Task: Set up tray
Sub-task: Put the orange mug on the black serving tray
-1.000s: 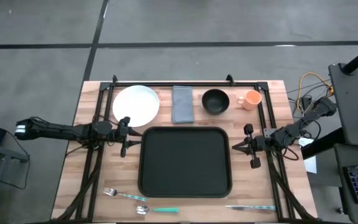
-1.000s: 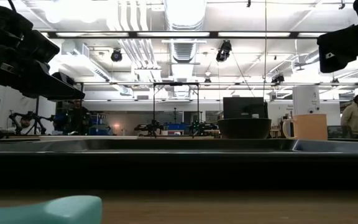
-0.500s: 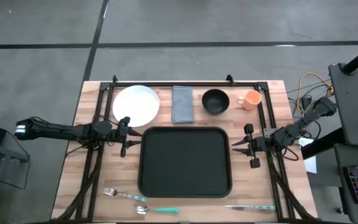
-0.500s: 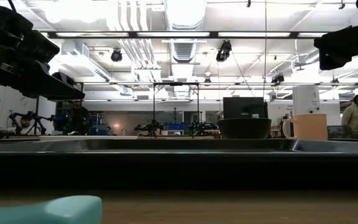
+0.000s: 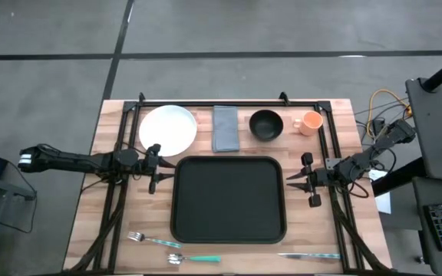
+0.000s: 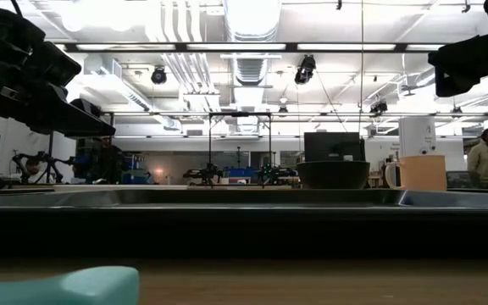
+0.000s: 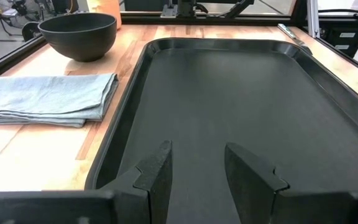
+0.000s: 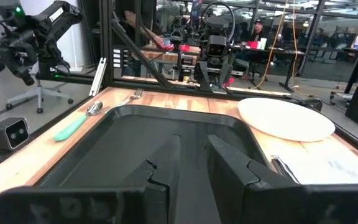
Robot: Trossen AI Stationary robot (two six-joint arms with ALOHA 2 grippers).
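The black tray [image 5: 229, 199] lies flat on the middle of the wooden table; it also shows as the tray [image 7: 229, 93] and the tray [image 8: 135, 143] in the two wrist views. My left gripper [image 5: 163, 169] hovers at its left rim, pointing right. It is open, and nothing is between its fingers [image 7: 157, 171]. My right gripper [image 5: 291, 180] hovers at the tray's right rim, pointing left. It is open by a narrow gap, and nothing is between its fingers [image 8: 169, 162]. Neither gripper touches the tray.
Along the far edge stand a white plate [image 5: 167, 129], a folded grey napkin [image 5: 225, 128], a black bowl [image 5: 266, 124] and an orange cup [image 5: 310, 122]. Near the front edge lie a fork [image 5: 140, 238], a teal-handled spoon [image 5: 194, 259] and a knife [image 5: 309, 255]. Black frame rails [image 5: 229, 103] border the table.
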